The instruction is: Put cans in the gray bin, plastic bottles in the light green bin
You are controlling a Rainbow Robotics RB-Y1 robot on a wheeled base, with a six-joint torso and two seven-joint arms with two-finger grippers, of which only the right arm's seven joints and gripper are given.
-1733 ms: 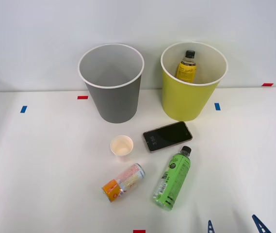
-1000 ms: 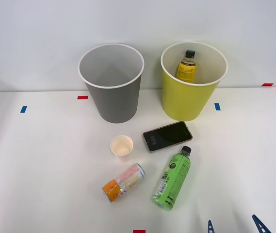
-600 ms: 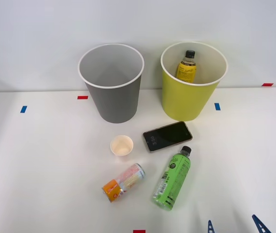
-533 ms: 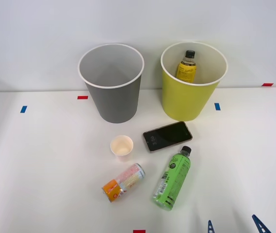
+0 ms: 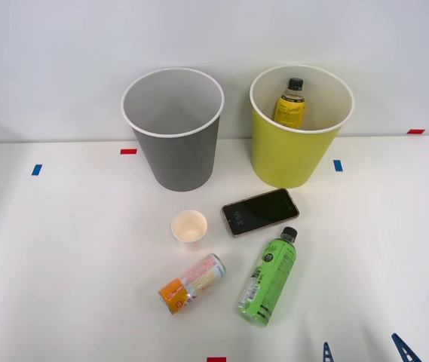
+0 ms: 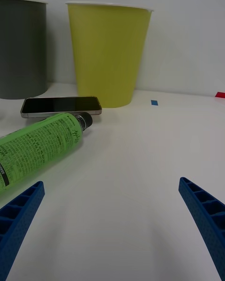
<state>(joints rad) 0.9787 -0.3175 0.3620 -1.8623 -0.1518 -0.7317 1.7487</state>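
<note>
A green plastic bottle (image 5: 268, 280) with a black cap lies on the white table, cap pointing toward the bins; the right wrist view has that green bottle (image 6: 40, 147) close ahead. The orange-and-pink can (image 5: 191, 283) lies on its side beside it. An amber bottle (image 5: 290, 104) stands inside the light green bin (image 5: 288, 162). The gray bin (image 5: 176, 158) stands to its left. My right gripper (image 5: 363, 351) is open at the front edge, right of the green bottle, nothing between its blue fingers (image 6: 206, 215).
A black phone (image 5: 260, 211) lies flat between the green bottle and the light green bin. A small cream paper cup (image 5: 189, 226) stands upright near the can. Red and blue tape marks (image 5: 338, 165) dot the table. Open tabletop lies to the right.
</note>
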